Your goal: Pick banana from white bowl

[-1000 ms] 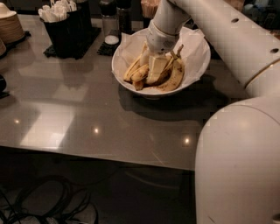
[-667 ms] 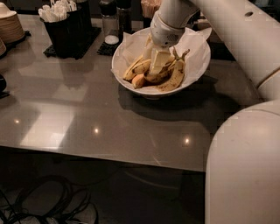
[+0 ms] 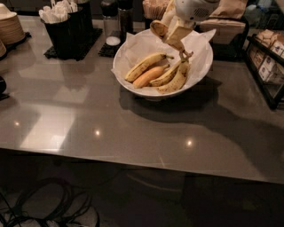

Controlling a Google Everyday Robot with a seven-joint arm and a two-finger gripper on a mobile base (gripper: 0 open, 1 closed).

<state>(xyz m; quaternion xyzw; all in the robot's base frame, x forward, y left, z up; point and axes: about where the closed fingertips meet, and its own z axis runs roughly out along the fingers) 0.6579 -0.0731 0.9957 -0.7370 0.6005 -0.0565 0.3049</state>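
banana [image 3: 159, 29] | pinched in closed claw [image 3: 171, 32] | raised clear over white bowl [image 3: 133, 87] back rim | open air around

Top edge crops arm [image 3: 197, 8]; gripper [image 3: 172, 32], above far rim of white bowl [image 3: 129, 82], hides most of banana [image 3: 158, 28]; plate stack [image 3: 9, 29] cropped at left edge.

The gripper [image 3: 174, 33] is above the rear rim of the white bowl [image 3: 133, 87], its fingers clamped on the banana [image 3: 158, 28], which hangs clear of the bowl. On the paper liner [image 3: 137, 44] lie a yellow banana [image 3: 145, 66], an orange-tinted banana [image 3: 148, 76] and a stem-joined pair [image 3: 174, 76]. The bowl stands on a grey table [image 3: 88, 119].
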